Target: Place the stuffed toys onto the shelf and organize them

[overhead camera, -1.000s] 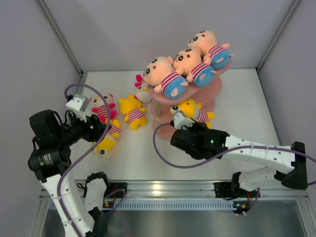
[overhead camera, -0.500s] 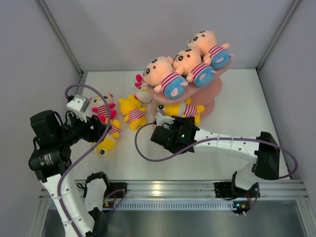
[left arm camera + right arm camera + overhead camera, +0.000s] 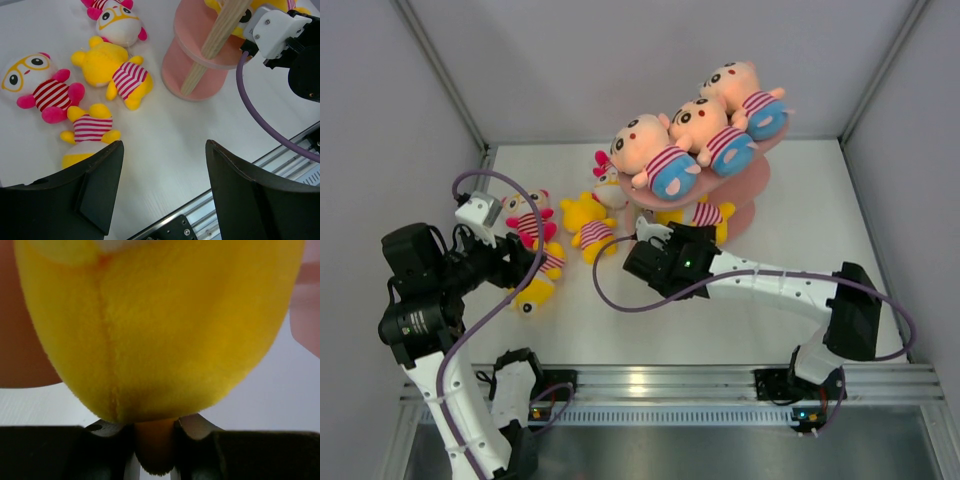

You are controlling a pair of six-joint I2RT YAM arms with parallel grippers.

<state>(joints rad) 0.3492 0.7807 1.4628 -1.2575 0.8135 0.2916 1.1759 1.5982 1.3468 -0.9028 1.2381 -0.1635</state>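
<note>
Yellow toy [image 3: 160, 330] in right end effector [image 3: 155, 439]

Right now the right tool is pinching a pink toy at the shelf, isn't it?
Not pink: the toy pinched in the right tool is yellow, as the right wrist view shows. It is at the shelf.
</note>
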